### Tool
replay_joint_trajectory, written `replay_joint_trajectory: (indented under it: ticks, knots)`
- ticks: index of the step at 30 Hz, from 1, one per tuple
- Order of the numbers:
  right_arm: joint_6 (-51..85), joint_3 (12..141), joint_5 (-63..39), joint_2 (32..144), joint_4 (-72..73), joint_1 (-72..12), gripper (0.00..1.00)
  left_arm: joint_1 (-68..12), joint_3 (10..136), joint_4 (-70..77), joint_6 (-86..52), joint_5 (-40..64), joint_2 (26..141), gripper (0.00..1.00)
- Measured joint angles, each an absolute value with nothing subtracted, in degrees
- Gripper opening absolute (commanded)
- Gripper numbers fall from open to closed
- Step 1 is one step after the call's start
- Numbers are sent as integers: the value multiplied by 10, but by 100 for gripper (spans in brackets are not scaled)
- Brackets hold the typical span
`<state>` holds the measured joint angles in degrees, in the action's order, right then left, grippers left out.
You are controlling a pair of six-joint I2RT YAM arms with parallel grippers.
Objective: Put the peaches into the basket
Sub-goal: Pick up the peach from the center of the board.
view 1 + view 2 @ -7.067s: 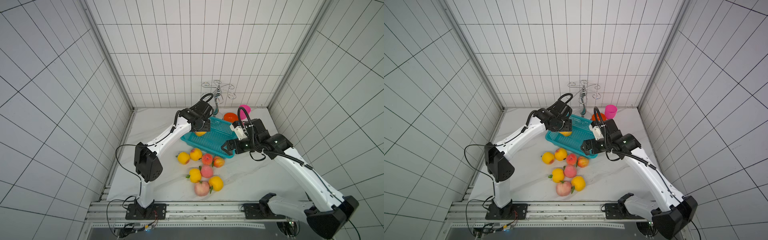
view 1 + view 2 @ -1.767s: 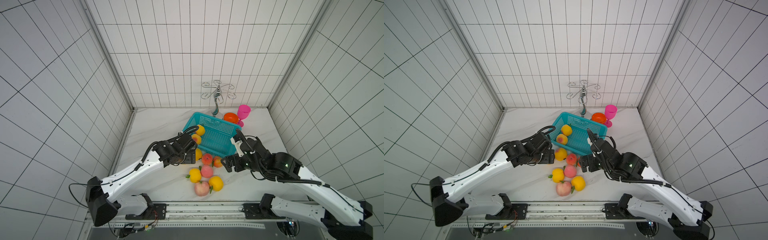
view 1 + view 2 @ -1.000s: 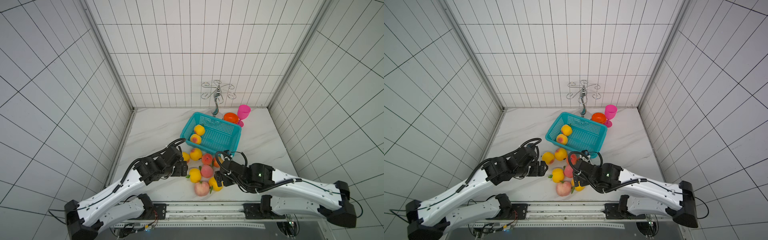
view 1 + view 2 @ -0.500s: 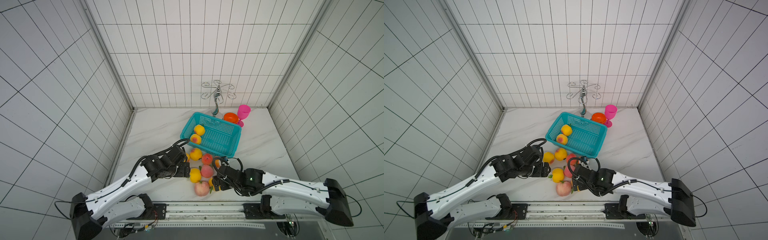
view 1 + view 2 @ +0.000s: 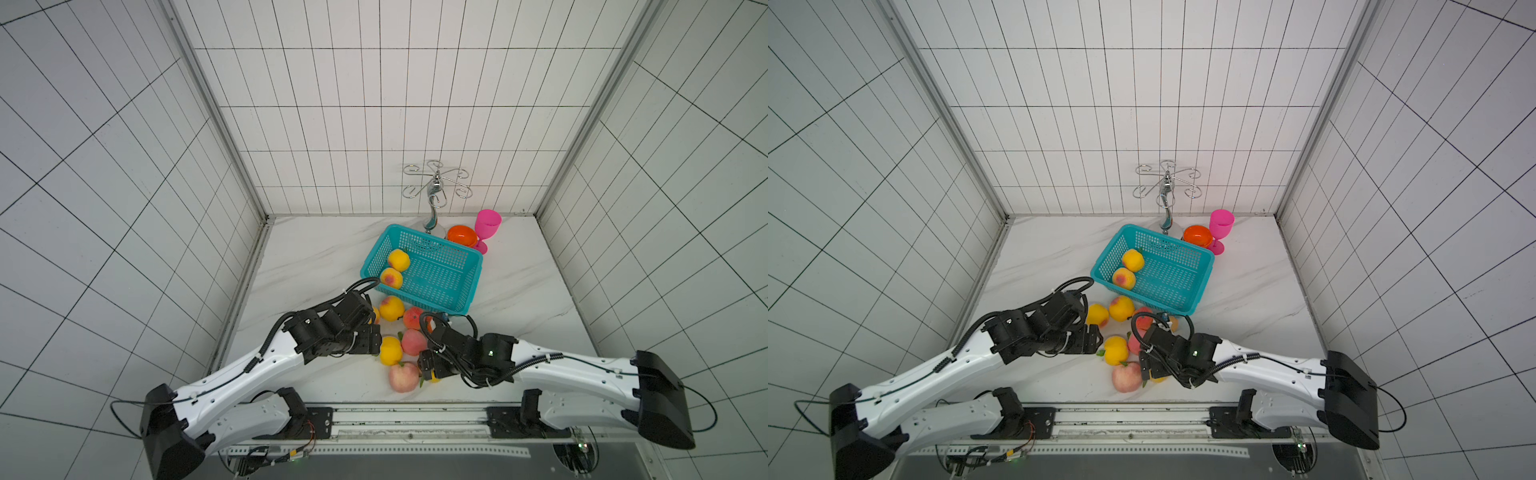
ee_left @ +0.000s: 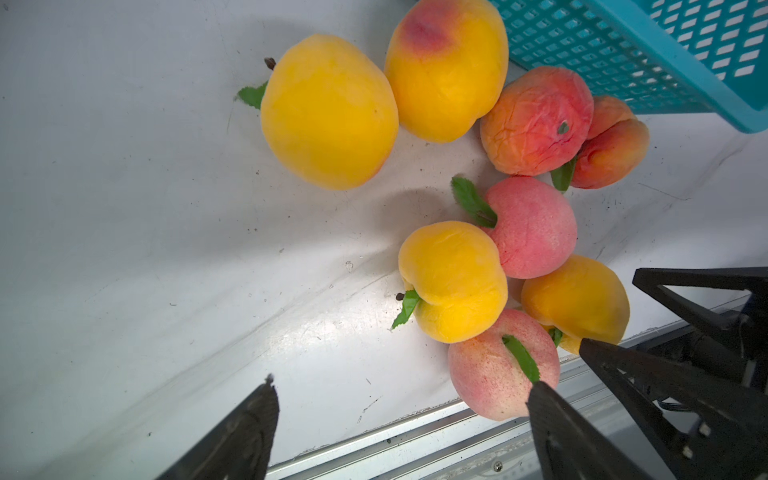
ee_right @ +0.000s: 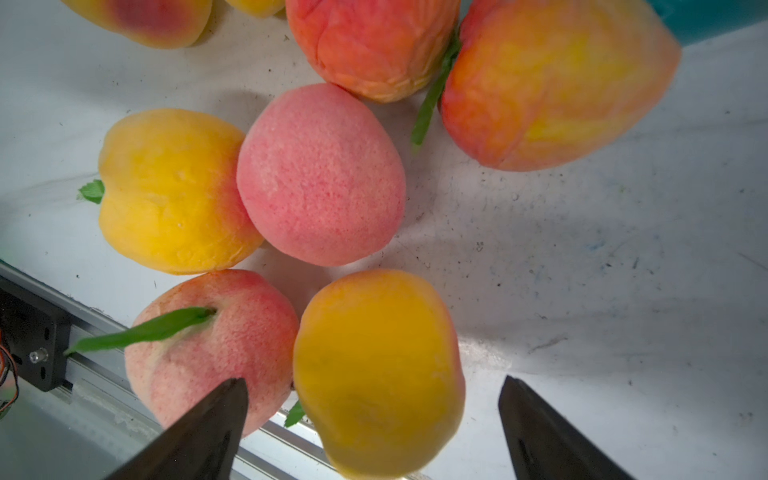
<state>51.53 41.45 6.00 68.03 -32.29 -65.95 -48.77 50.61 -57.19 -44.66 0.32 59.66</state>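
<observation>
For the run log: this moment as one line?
basket: two peaches inside | left gripper: open, empty | right gripper: open, straddling yellow peach

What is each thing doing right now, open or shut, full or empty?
Basket: upright, two peaches inside.
Loose peaches: eight on the table, outside.
Left end effector: open, empty.
Right end effector: open, straddling a yellow peach.
Pink goblet: standing upright.

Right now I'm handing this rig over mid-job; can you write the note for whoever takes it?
Left gripper: open, empty, low beside the loose peaches.
Right gripper: open, jaws either side of a yellow peach, not closed on it.
Done: two peaches in the basket.
To do: eight on the table, near side of the basket, none held.
</observation>
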Motion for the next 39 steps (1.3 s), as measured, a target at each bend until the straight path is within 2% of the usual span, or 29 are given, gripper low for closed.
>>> replay_joint_trajectory:
  ticks: [20, 26, 32, 39]
  knots:
    - [514, 405, 34, 723, -302, -656, 94, -488, 504, -563, -447, 3, 615, 91]
    - [514, 401, 28, 723, -301, -656, 91, -486, 504, -562, -445, 3, 621, 91]
    - [516, 388, 23, 723, -293, -656, 80, -480, 504, -554, -441, 8, 623, 91]
    - [516, 387, 23, 723, -285, -656, 77, -475, 504, -550, -439, 12, 626, 91]
